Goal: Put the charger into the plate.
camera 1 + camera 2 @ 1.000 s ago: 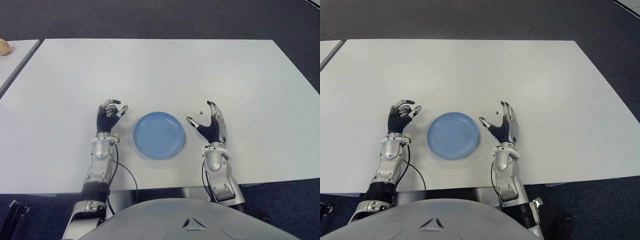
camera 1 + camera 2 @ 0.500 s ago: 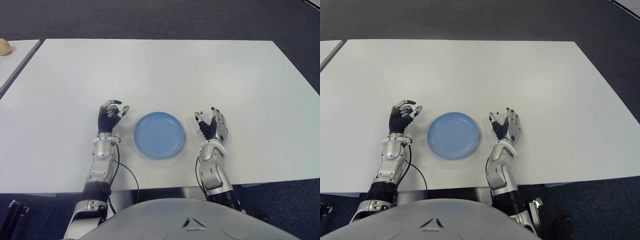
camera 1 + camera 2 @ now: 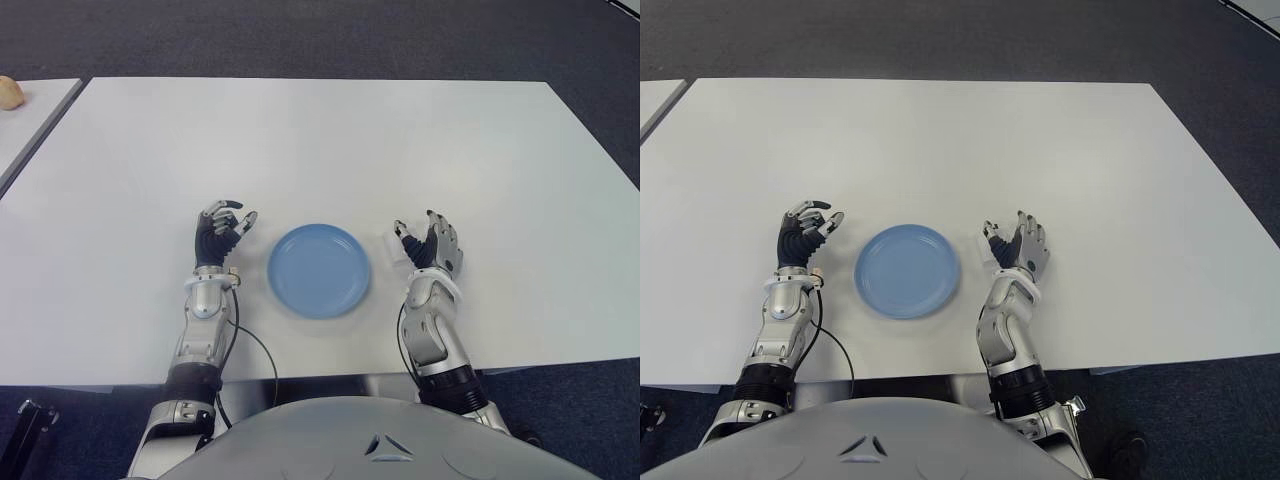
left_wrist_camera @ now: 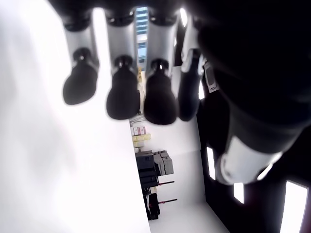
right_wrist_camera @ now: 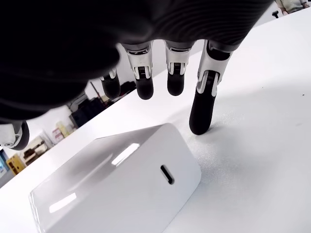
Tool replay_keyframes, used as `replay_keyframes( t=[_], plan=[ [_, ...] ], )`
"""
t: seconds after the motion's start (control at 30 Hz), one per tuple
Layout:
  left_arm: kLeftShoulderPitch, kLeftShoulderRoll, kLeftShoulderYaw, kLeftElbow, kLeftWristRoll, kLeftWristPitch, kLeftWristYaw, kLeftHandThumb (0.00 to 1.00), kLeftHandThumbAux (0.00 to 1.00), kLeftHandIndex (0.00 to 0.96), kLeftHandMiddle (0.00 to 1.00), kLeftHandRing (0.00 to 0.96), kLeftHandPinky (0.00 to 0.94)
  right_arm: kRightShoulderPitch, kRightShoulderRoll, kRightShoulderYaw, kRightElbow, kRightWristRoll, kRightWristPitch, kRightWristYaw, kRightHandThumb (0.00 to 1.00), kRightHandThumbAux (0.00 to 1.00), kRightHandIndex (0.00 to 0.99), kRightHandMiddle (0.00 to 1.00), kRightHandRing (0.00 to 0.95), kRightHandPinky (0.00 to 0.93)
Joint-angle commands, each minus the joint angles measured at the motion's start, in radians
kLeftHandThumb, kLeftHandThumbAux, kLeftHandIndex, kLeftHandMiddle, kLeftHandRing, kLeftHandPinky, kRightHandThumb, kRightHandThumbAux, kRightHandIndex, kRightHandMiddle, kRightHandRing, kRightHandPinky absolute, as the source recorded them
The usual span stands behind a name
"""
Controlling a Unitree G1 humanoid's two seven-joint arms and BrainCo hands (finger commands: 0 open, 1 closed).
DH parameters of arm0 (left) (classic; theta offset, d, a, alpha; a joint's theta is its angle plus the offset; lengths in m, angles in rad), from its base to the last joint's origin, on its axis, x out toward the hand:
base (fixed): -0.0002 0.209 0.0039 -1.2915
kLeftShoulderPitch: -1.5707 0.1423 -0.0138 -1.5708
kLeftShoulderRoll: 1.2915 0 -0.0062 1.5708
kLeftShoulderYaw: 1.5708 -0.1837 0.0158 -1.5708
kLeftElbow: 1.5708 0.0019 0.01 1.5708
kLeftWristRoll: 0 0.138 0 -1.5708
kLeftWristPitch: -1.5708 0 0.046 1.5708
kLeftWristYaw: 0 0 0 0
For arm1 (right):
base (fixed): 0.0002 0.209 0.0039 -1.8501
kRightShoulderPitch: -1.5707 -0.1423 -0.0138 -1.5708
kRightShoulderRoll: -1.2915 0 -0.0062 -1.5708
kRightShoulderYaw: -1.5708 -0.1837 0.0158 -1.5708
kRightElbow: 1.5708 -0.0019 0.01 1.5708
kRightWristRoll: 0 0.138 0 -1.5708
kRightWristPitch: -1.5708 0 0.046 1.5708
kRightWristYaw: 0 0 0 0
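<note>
A round blue plate [image 3: 318,270] lies empty on the white table [image 3: 320,140], near its front edge. The charger [image 3: 396,249], a small white block with a slot in one face [image 5: 116,189], lies flat on the table just right of the plate. My right hand [image 3: 425,245] hovers over the charger's right side, fingers [image 5: 201,114] spread and pointing forward. One fingertip touches the table beside the charger, and nothing is grasped. My left hand [image 3: 222,230] shows left of the plate, its fingers [image 4: 121,97] loosely bent and holding nothing.
A second table [image 3: 30,125] stands at the far left with a tan round object [image 3: 8,92] on it. Dark carpet surrounds the tables. A black cable [image 3: 250,345] runs beside my left forearm.
My right hand has turned from palm facing the plate to palm facing more downward, fingers still pointing forward, and its forearm has swung inward. The left hand and plate have not moved.
</note>
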Motion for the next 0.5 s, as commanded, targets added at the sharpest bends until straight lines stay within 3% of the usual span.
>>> replay_keyframes(
  t=[0.03, 0.5],
  plan=[
    [0.003, -0.003, 0.001, 0.016, -0.001, -0.001, 0.002, 0.706, 0.720, 0.438, 0.781, 0.765, 0.758, 0.029, -0.005, -0.015, 0.039, 0.038, 0.066, 0.064, 0.271, 0.257, 0.000, 0.000, 0.000, 0.000],
    [-0.002, 0.004, 0.006, 0.029, 0.006, -0.015, 0.006, 0.705, 0.721, 0.438, 0.781, 0.765, 0.757, 0.016, -0.016, -0.019, 0.052, 0.039, 0.110, 0.106, 0.409, 0.217, 0.000, 0.000, 0.000, 0.000]
  ],
)
